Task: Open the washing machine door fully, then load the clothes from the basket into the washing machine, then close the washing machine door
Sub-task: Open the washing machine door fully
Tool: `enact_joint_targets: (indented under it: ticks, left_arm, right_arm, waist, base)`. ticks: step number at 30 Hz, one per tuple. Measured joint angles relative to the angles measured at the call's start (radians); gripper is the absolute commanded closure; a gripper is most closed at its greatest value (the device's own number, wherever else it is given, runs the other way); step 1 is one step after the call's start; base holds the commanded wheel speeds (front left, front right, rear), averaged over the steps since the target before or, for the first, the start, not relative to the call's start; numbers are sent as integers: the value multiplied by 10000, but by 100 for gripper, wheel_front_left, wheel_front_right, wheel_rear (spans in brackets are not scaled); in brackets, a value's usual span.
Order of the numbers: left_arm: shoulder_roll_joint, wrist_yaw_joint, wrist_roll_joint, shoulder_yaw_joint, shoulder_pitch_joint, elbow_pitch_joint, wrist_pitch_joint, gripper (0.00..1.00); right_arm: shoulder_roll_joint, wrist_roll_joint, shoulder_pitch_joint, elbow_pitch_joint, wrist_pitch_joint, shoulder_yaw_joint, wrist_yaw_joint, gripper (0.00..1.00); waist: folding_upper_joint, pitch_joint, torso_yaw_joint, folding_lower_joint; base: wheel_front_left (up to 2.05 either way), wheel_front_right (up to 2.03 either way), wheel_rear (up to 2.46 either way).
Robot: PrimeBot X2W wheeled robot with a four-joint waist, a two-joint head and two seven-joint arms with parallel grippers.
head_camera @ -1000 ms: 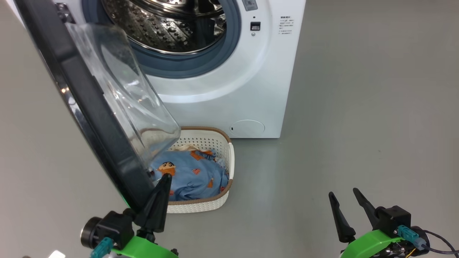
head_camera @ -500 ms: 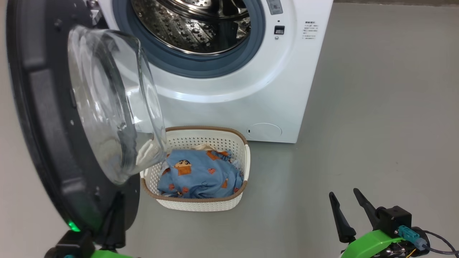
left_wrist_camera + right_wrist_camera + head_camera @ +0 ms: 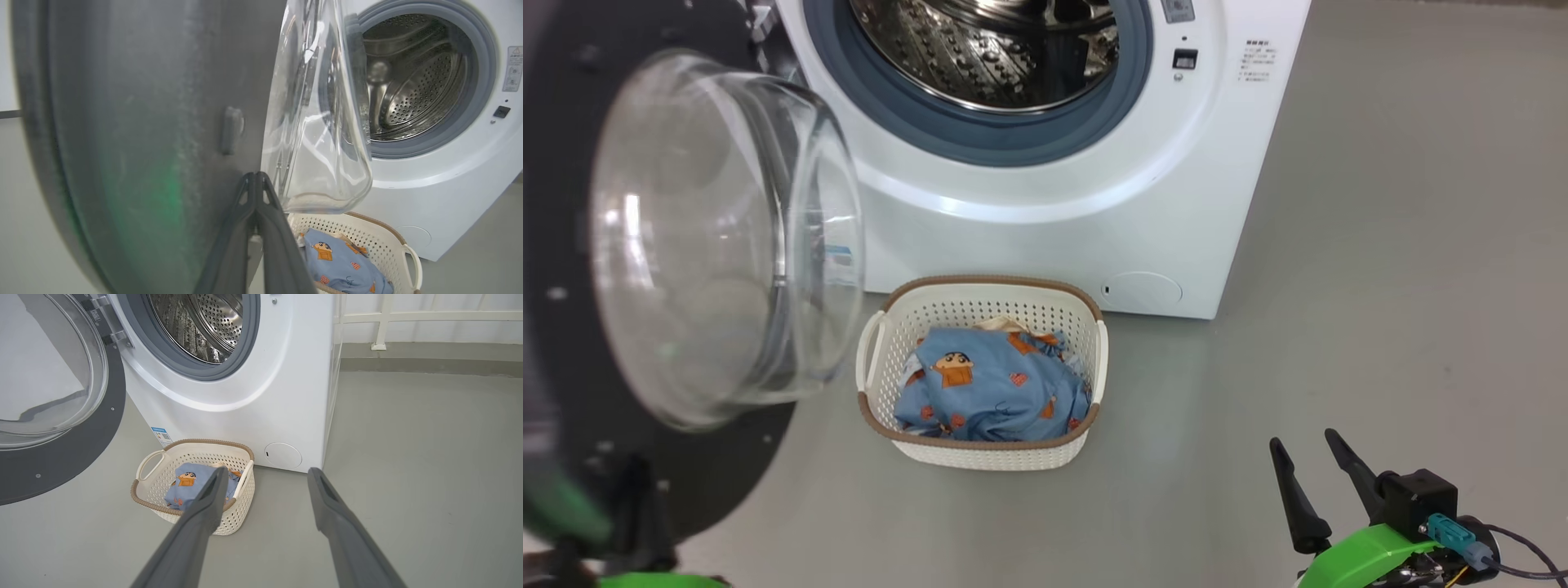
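White basket (image 3: 980, 451), one, holds clothes (image 3: 988, 392); left gripper (image 3: 256, 175) pinched closed, right gripper (image 3: 1302, 437) spread.

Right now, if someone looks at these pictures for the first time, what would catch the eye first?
The big round washing machine door stands open at the left of the head view, bulging clear glass and all, close to the camera. Behind it the washing machine shows its shining steel drum. In front of the machine sits the cream basket with the blue cartoon-print clothes, and the right gripper hangs at the lower right, jaws apart.
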Motion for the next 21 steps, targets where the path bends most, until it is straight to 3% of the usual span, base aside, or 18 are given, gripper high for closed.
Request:
enact_joint_targets:
  ticks: [21]
  left_arm:
    - [1083,130,-272,2614,-2141,1952,15,100]
  right_arm:
    - [-12,-234,-481,-17,0,-19,0,0]
  waist:
    - [0,825,-129,0]
  base:
    - [0,0,0]
